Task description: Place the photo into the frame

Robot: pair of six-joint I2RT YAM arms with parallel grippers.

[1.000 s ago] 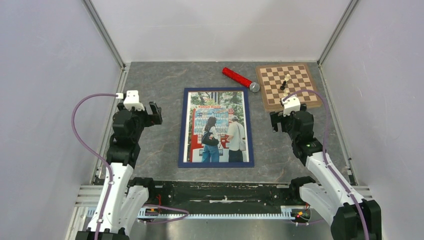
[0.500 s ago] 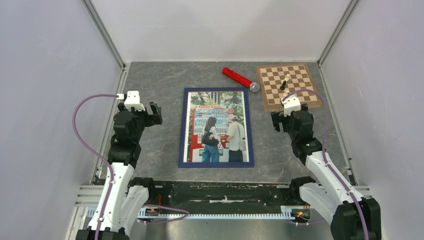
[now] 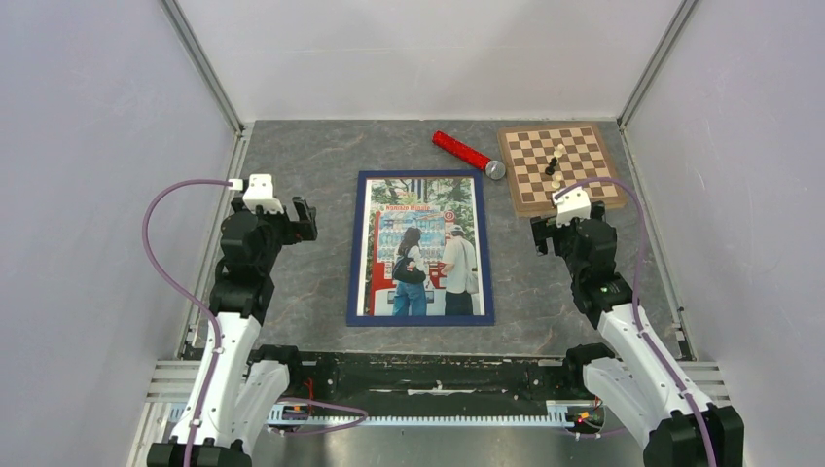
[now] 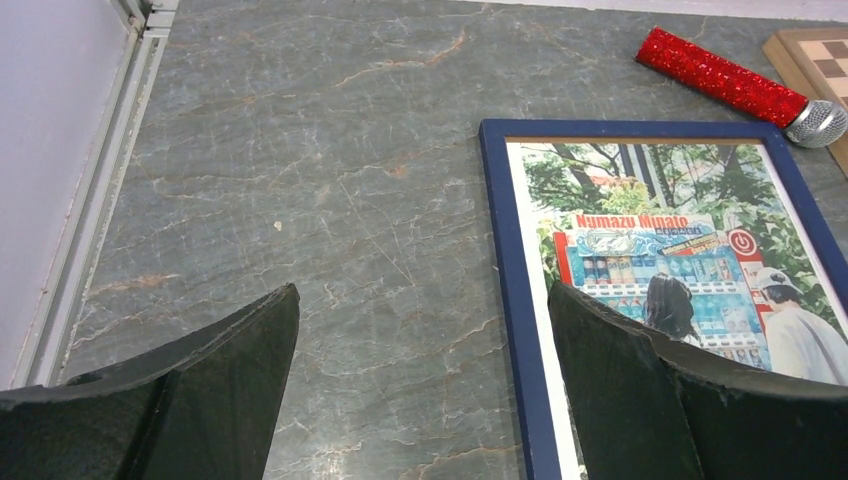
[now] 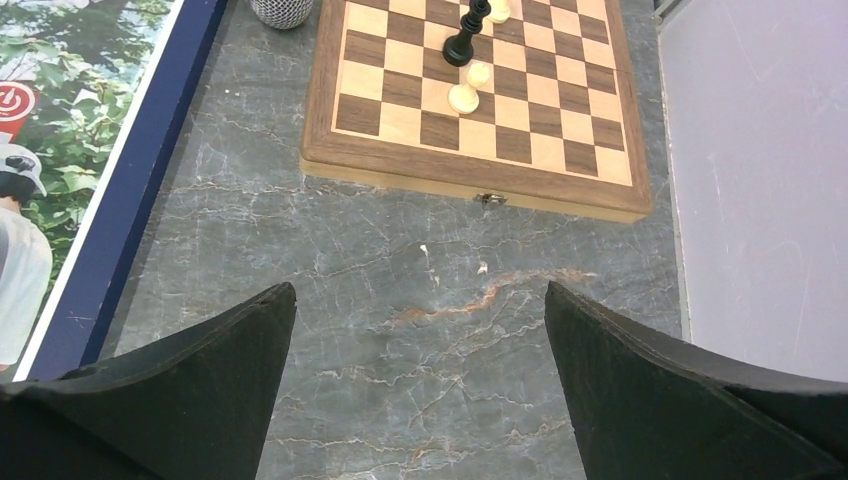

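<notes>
The photo (image 3: 422, 248) of two people at vending machines lies face up inside the dark blue frame (image 3: 356, 248) in the middle of the table. The frame's blue border shows all round it. They also show in the left wrist view, photo (image 4: 660, 230) and frame (image 4: 505, 250). My left gripper (image 3: 302, 220) is open and empty, above the table left of the frame; in its own view (image 4: 420, 300) the right finger overlaps the photo. My right gripper (image 3: 538, 236) is open and empty, right of the frame; in its own view (image 5: 420, 295) bare table lies between the fingers.
A wooden chessboard (image 3: 561, 167) with a few pieces stands at the back right, also in the right wrist view (image 5: 480, 110). A red microphone (image 3: 467, 154) lies behind the frame, between it and the board. Enclosure walls and rails bound the table on both sides.
The right arm has shifted very slightly to the right. The left arm has barely shifted. Photo and frame have not moved.
</notes>
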